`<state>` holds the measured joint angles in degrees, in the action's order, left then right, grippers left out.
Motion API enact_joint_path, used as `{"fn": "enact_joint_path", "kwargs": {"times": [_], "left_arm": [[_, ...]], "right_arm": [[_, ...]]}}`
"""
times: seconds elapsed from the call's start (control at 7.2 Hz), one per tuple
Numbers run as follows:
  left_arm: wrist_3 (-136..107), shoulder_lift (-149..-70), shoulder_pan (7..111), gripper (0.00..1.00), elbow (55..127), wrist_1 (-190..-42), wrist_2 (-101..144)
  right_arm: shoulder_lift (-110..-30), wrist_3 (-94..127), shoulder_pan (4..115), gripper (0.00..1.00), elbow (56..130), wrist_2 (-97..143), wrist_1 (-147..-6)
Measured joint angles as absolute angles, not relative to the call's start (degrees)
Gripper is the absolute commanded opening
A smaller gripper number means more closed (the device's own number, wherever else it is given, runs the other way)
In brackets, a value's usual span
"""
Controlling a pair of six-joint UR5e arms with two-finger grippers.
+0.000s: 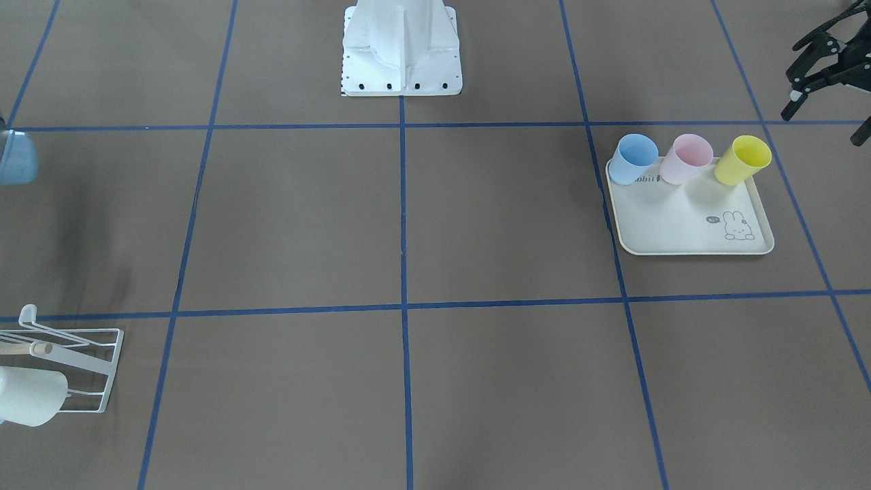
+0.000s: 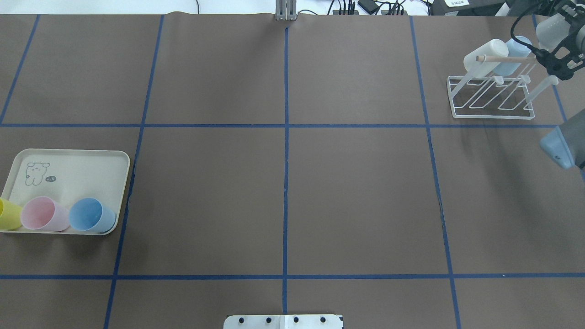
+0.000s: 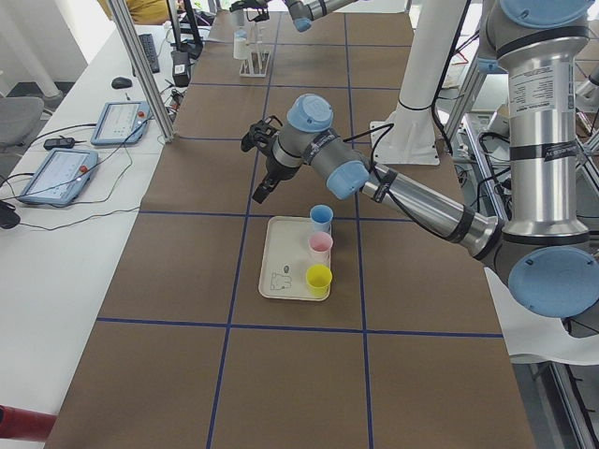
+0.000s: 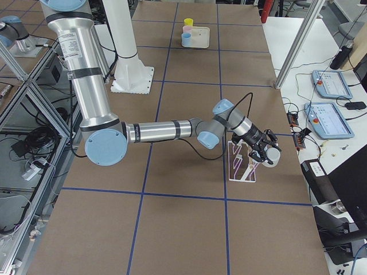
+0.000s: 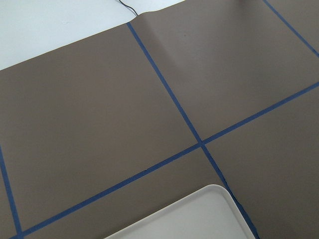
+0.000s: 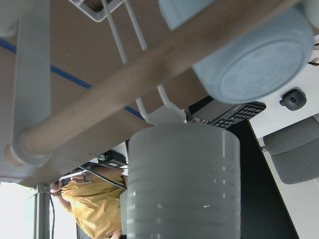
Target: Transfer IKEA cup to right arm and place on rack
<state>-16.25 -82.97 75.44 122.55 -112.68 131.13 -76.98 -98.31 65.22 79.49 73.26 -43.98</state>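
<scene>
The white wire rack [image 2: 491, 98] stands at the far right of the table. A white cup [image 2: 484, 57] and a light-blue cup [image 2: 514, 57] hang on its prongs by the wooden dowel [image 2: 502, 58]. My right gripper [image 2: 555, 45] is at the rack's right end, shut on a pale grey cup [image 2: 550, 27]. In the right wrist view the grey cup [image 6: 179, 184] sits just below a prong [image 6: 164, 112] and the dowel [image 6: 149, 74]. My left gripper [image 1: 825, 122] is open and empty, in the air near the tray.
A cream rabbit-printed tray [image 2: 68, 173] at the left holds upright yellow [image 2: 7, 214], pink [image 2: 43, 214] and blue [image 2: 91, 215] cups. The robot's white base [image 1: 401, 61] stands at the near middle edge. The right arm's blue wrist cap [image 2: 560, 148] hangs near the rack.
</scene>
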Motion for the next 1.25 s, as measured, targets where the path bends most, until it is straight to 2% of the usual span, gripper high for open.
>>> {"fn": "enact_joint_path", "kwargs": {"times": [0.42,0.97,1.25], "left_arm": [[-16.2,-83.0,75.5,1.00,122.6,-112.7,131.1],[-16.3,-82.9,75.5,1.00,122.5,-112.7,131.1],[-16.3,-82.9,75.5,1.00,122.5,-112.7,131.1]], "right_arm": [[-77.3,-98.2,64.5,0.30,79.1,72.1,-43.8],[-78.0,-98.2,63.3,0.30,79.0,70.5,-43.7],[-78.4,-98.3,63.0,0.48,79.0,70.3,-43.7]]}}
